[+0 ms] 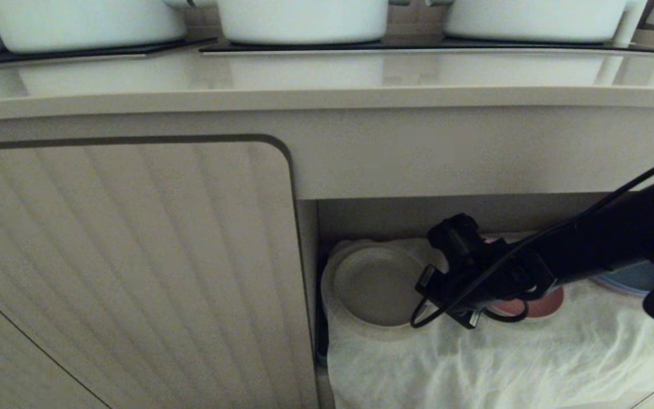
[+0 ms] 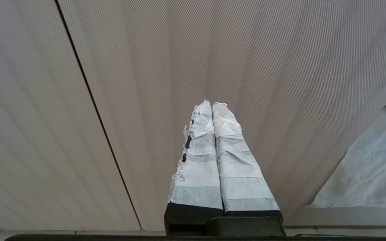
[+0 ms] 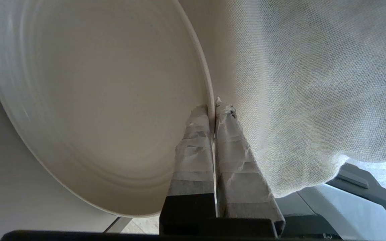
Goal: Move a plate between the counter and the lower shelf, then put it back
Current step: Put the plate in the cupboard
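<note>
Plate sits on your lower shelf cloth, its rim pinched by the right gripper; left gripper clenched, holding nothing, beside the cabinet door.

Matte cream plate, wrinkled opaque cloth, glossy smooth counter, tape-wrapped right pincer

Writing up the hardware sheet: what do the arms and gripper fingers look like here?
Right arm: black, bulky wrist block, loose black cables looping along and under it. Right gripper and left gripper: two long tapering fingers each, wrapped in wrinkled white tape, on black bases; the tape is frayed on one left finger.
</note>
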Robot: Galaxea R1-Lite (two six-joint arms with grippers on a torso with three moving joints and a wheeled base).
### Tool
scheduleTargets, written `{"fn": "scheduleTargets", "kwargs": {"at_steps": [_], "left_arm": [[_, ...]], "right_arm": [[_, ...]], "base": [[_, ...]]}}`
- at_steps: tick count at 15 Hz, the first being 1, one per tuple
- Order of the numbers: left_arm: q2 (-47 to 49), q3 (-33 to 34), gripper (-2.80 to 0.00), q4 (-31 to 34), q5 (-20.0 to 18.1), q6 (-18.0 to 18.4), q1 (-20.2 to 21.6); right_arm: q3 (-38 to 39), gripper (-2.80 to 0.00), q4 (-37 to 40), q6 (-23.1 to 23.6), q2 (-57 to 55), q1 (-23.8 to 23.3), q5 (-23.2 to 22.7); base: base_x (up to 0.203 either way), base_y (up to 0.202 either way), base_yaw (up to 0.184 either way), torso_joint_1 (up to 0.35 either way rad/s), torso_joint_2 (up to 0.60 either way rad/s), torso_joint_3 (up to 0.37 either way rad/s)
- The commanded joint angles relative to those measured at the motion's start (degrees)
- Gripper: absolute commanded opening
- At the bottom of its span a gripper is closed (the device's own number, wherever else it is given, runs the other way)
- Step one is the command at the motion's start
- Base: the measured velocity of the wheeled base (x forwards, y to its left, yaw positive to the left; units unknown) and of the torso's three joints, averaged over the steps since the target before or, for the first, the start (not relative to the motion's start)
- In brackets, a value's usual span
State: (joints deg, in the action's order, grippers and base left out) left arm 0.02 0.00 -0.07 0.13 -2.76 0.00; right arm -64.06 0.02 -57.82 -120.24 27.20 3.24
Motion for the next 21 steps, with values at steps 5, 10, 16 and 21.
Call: {"fn": "scheduleTargets", "kwargs": {"at_steps": [5,10,16,21], "left_arm": [[-0.02,0.00,-2.80,-0.01,0.04,-0.06,0.00],[-0.02,0.00,-2.80,-0.01,0.04,-0.06,0.00],[-0.02,0.00,-2.80,-0.01,0.04,-0.06,0.00],[-0.02,0.00,-2.80,-0.01,0.04,-0.06,0.00]], "right_arm": [[0.34,-2.80,-0.02,-0.36,0.09,0.05,0.01],[0.64,-2.80,0.06,-0.28,0.18,0.05,0.01],[0.69,0.00,0.15,-0.19,0.38,0.17,0.01],[0.98,0.00,0.24,0.07,1.06,0.32,0.46]], "base": [[0.000,0.000,0.000,0.000,0.00,0.000],[0.000,0.000,0.000,0.000,0.00,0.000],[0.000,0.000,0.000,0.000,0.00,0.000],[0.000,0.000,0.000,0.000,0.00,0.000]]}}
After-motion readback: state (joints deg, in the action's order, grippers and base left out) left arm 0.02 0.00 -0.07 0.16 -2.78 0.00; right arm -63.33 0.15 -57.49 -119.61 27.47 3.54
